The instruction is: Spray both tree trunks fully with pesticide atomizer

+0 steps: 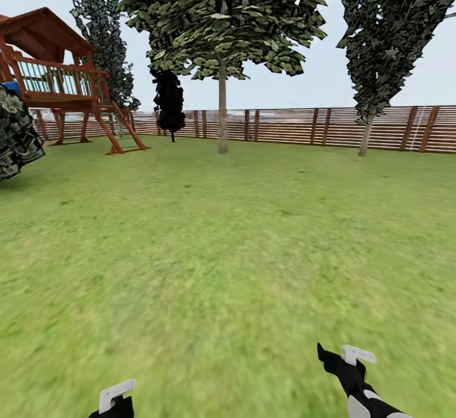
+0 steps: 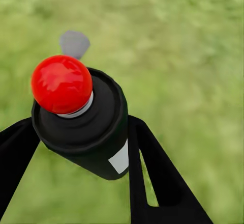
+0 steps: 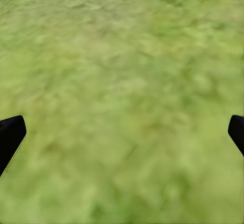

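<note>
A wooden playhouse [image 1: 54,69] on stilts stood at the far left of the lawn. Dark narrow trees [image 1: 170,98] rose nearby. Pale sky [image 1: 329,69] hung above.

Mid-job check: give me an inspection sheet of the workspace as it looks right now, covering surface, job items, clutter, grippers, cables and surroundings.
Surface: green lawn, open ahead of the robot.
Job's things: pesticide atomizer, dark with a red tip, sits between the left gripper's fingers. Two trees with pale trunks stand far ahead by the fence.
Clutter: nothing seen on the grass.
Grippers: left gripper shut on the atomizer; right gripper open, over bare grass.
Cables: nothing seen.
Surroundings: slatted wooden fence, wooden play tower far left, dark narrow trees along the fence.
</note>
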You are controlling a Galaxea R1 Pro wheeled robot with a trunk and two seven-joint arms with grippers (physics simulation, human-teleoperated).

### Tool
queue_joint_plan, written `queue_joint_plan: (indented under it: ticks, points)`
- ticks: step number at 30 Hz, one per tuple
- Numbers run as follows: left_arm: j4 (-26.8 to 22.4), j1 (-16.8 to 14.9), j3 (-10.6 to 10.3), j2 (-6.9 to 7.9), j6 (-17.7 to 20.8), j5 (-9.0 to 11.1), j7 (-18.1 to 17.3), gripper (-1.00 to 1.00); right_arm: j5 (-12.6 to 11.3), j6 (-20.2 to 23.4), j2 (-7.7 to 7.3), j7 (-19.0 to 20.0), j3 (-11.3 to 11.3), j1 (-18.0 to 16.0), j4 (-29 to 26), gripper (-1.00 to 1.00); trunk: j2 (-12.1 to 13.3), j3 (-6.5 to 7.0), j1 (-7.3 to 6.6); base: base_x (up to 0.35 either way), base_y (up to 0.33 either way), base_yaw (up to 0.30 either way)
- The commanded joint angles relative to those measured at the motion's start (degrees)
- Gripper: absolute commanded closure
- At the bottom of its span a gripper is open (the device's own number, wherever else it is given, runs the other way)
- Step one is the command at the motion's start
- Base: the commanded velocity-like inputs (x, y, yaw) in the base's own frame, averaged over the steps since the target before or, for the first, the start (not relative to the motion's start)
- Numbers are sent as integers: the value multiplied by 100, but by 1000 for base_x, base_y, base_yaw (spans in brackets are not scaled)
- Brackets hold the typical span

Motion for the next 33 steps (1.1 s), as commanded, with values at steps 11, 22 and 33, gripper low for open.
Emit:
queue_joint_plan:
  ticks: [11,22,33]
  points:
    - [-4,-1,-35,2,-10,60,-21,100,-30,-19,-1,56,-42,-4,8,-100,-2,-6,2,330,0,0]
    - [-4,-1,-35,2,-10,60,-21,100,-29,-19,-1,56,-42,-4,8,-100,-2,-6,2,330,0,0]
    - [-4,-1,-35,2,-10,60,-21,100,-31,-19,-1,56,-42,-4,8,-100,-2,-6,2,330,0,0]
